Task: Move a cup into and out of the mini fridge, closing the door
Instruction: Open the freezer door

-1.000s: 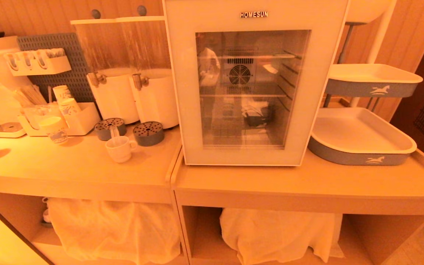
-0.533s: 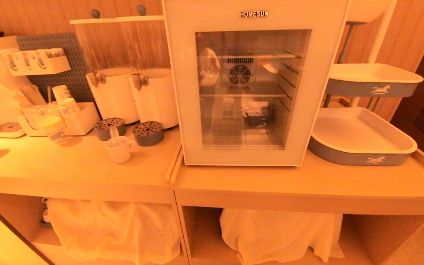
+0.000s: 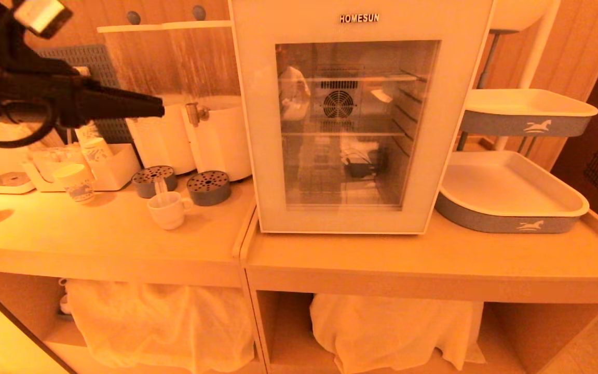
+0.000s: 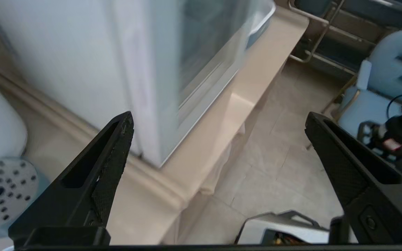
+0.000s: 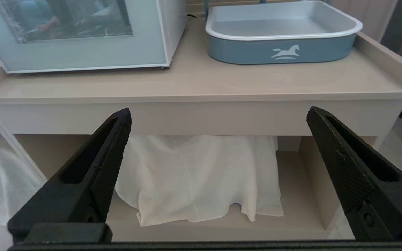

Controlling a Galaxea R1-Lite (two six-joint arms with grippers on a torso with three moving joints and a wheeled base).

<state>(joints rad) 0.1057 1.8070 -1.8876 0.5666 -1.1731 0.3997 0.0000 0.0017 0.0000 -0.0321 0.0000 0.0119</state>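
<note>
Counter [image 3: 96, 234], cup [image 3: 166, 210] below left tool [image 3: 161, 110]

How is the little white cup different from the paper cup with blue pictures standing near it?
The white cup is squat, plain and has a side handle; the paper cup is taller, blue-printed and has none. The white cup stands closer to the mini fridge; the paper cup stands farther left. Both stand upright on the counter.

Before me stand two pale wooden counters [image 3: 434, 259] against a panelled wall [image 3: 574, 47]; white cloths [image 3: 164, 322] fill their shelves, tiled floor [image 4: 284, 167] below.
</note>
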